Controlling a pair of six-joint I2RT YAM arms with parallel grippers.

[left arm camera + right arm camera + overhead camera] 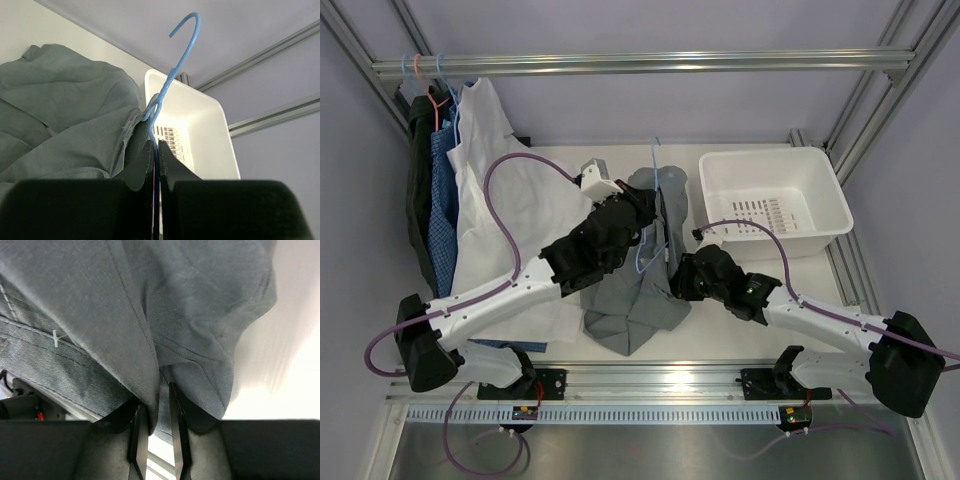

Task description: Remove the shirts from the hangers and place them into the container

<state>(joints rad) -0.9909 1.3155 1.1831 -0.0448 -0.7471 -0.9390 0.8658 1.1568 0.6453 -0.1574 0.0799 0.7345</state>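
While both arms are reaching in over it, the white table [620, 160] is taking up most of the top view, with pale lilac-grey walls [650, 110] closing it in and an aluminium rail [650, 63] running across the back overhead.

At far left three garments are hanging from the rail. The white shirt [495, 200] is draping down onto the table, the blue checked shirt [442, 210] is sitting behind it, and the dark shirt [420, 190] is hanging outermost. Their light blue hooks [435, 68] and one pinkish hook [418, 65] are sitting over the rail.

The grey shirt [640, 300] is lying crumpled mid-table between the two arms, plain, with folds bunching up. The container [775, 190] is sitting at back right, just beside the shirt, showing a white tub with a slotted base and nothing inside.

The light blue hanger [175, 75] is standing upright out of the grey shirt's collar, its hook pointing up and free of the rail.

The left gripper [156, 145] is pinching that hanger's wire just under the neck, with the jaws pressing together on it and the collar fabric bunching against the left finger. The right gripper [157, 390] is opening at a fold of the grey shirt near its right edge, with the jaws standing narrow and cloth lying against the left finger only.
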